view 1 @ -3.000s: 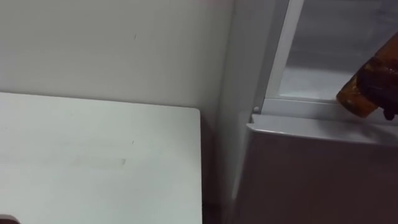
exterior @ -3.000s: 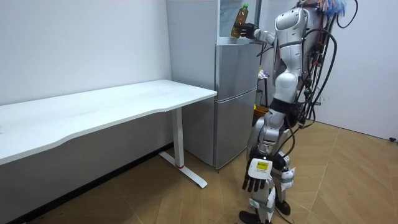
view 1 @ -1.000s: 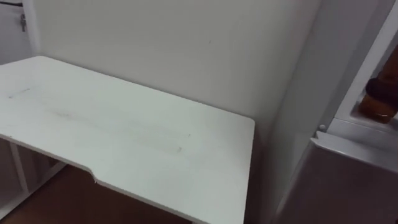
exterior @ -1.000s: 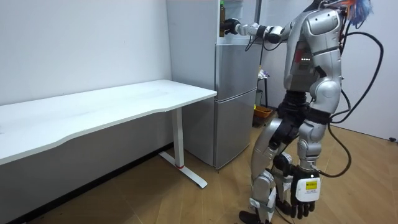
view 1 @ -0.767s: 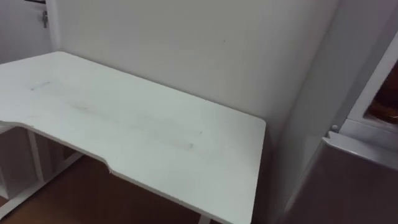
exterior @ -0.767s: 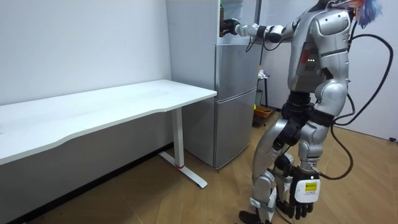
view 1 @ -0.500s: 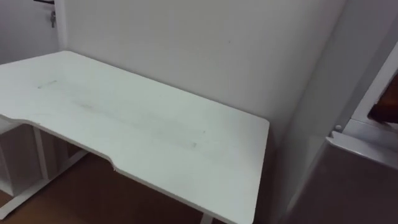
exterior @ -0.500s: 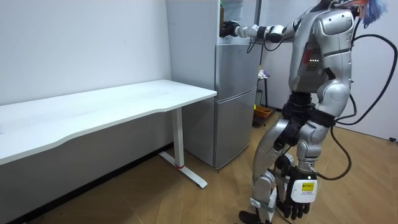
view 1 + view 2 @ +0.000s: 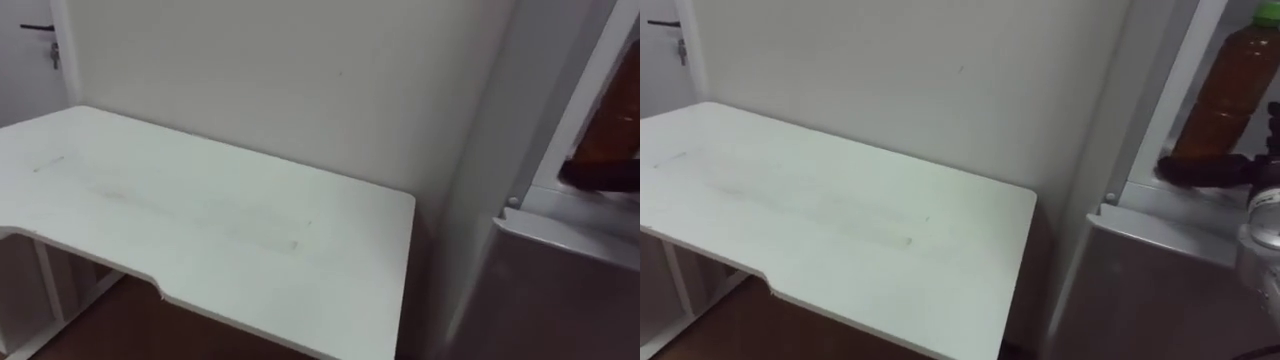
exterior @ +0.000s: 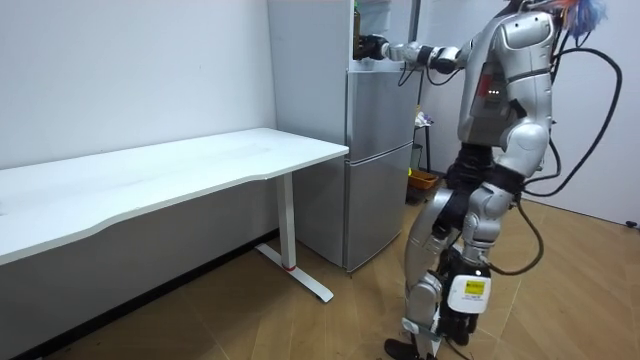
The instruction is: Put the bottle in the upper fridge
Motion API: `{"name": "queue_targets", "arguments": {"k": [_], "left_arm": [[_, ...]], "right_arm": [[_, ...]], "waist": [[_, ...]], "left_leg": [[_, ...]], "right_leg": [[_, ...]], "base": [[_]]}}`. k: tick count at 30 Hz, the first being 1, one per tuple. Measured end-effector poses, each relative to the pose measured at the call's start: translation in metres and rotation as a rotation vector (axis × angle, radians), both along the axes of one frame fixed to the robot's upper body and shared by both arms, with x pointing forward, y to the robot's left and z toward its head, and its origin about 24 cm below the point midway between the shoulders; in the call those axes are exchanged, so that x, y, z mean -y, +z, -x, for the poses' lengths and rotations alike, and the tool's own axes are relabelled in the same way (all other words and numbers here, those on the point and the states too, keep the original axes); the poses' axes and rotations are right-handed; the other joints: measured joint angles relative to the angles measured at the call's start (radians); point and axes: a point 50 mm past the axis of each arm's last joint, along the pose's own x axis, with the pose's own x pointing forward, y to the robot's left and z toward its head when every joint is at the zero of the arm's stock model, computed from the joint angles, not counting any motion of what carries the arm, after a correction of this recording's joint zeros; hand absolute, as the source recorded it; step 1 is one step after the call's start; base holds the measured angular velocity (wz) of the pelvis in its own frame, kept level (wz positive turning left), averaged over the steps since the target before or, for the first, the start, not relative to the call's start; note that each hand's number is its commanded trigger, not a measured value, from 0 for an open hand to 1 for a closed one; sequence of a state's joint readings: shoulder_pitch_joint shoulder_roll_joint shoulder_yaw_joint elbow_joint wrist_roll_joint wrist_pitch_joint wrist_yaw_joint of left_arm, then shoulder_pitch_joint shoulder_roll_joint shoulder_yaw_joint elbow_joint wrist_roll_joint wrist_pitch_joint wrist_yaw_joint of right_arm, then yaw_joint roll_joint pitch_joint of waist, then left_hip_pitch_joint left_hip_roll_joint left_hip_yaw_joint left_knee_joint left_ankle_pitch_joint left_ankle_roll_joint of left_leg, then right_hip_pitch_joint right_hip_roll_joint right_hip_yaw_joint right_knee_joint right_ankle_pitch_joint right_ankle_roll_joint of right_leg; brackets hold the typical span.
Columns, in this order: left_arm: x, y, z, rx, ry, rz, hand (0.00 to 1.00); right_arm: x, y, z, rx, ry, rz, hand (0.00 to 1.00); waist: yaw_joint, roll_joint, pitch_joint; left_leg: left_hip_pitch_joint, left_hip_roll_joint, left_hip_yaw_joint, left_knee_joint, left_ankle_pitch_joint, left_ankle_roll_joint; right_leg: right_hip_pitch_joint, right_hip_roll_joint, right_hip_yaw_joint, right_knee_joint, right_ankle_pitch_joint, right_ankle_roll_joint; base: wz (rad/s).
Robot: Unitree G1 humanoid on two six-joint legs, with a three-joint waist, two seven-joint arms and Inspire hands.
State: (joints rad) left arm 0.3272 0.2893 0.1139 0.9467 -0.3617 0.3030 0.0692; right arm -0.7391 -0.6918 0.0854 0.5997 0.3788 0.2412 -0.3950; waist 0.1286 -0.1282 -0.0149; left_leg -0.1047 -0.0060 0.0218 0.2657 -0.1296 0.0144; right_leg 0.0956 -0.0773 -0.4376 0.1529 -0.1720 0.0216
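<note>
An amber bottle (image 9: 1228, 90) with a green cap stands upright on the shelf of the upper fridge compartment (image 9: 1160, 110); a sliver of it shows as a brown patch (image 9: 618, 125) in the left eye view. My right hand (image 9: 1202, 171) lies at the bottle's base, its dark fingers stretched out straight and open. In the room view I stand in front of the grey fridge (image 10: 380, 150) with my right arm reaching into its top, the right hand (image 10: 372, 46) at the opening. My left hand (image 10: 464, 300) hangs open beside my leg.
A long white desk (image 9: 840, 215) stands against the wall, close to the fridge's left side, and also shows as the desk (image 10: 150, 175) in the room view. The lower fridge door (image 9: 1160, 290) is closed. Wooden floor (image 10: 300, 320) lies around me.
The right hand's fingers have straightened off the bottle, which stays standing in the compartment. My head view has shifted, and the left hand has swung a little toward the room view's left.
</note>
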Motion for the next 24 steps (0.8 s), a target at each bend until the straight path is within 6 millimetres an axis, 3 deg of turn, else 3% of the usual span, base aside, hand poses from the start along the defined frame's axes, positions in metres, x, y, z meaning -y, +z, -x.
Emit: {"name": "queue_targets", "arguments": {"k": [11,16,24], "left_arm": [[0.007,-0.002,-0.006,0.035,-0.002,0.01,0.0],[0.009,-0.003,-0.005,0.048,-0.001,0.01,0.0],[0.013,-0.005,-0.01,0.086,-0.003,0.02,0.0]], "right_arm": [[-0.014,0.005,0.004,0.016,0.08,0.053,0.0],[-0.013,0.011,0.009,0.064,0.066,0.044,0.0],[-0.023,0.041,0.023,0.224,0.082,0.057,0.0]], "waist": [[-0.04,-0.001,-0.0009],[-0.046,0.005,0.0031],[-0.074,0.014,0.0041]], "left_leg": [[0.054,-0.007,0.019,-0.045,0.0,0.0],[0.068,-0.007,0.026,-0.058,0.0,0.0],[0.063,0.001,0.062,-0.06,-0.003,0.003]], "right_leg": [[0.032,-0.008,0.028,0.003,-0.007,0.005],[0.039,-0.01,0.03,0.004,-0.007,0.005],[0.014,-0.011,0.053,0.019,-0.007,0.006]], "base": [[-0.04],[-0.03],[-0.11]]}}
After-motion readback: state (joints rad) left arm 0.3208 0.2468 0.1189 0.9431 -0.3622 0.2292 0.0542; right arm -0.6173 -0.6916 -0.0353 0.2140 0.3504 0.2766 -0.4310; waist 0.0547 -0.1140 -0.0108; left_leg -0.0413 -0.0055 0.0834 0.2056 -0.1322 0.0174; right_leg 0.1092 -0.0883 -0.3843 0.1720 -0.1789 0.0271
